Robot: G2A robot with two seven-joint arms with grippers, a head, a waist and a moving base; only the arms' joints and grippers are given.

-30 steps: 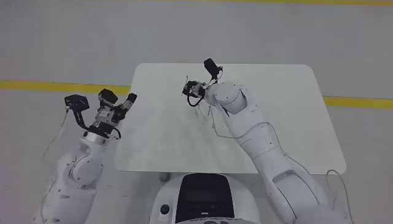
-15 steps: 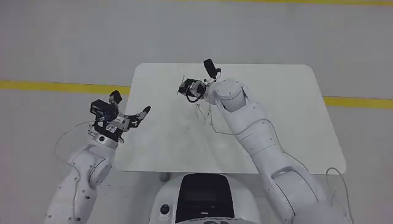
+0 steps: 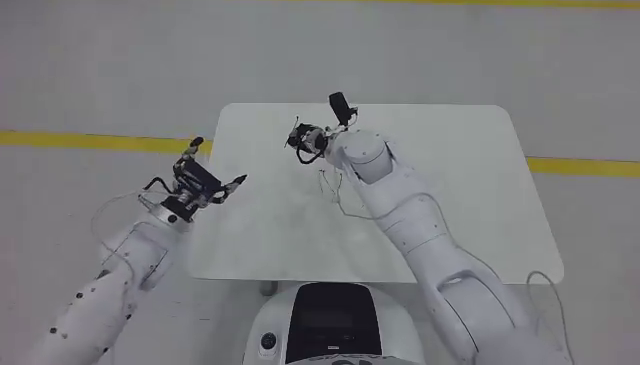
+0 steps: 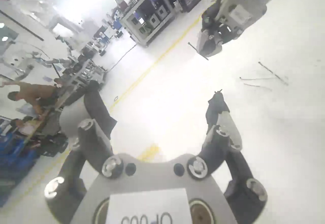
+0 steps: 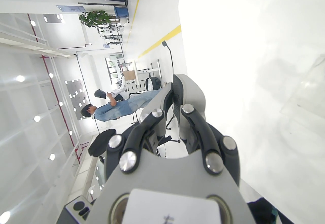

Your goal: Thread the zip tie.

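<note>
White table [image 3: 480,195] spans the middle of the top view from left of centre to the right side. At the left of that frame, at the table's left edge, the left gripper [image 3: 218,161] hangs with its pincer spread wide. One dark fingertip sits out over the floor and the other just over the tabletop. In the left wrist view the same two fingers [image 4: 94,108] stand well apart, with floor and the table's edge between them.

Further right, in the upper middle of the top view, the right gripper [image 3: 296,137] is held above the far left part of the table. Its pincer is narrow, pinched on the zip tie [image 5: 172,62]. This is a thin black strip that passes between the pressed fingers and sticks out past the fingertips to a small thicker end. The tie is clear of the tabletop and well apart from the left gripper.

Just below the right gripper in the top view, a few loose ties [image 4: 264,79] lie flat on the table, thin and dark, close together
</note>
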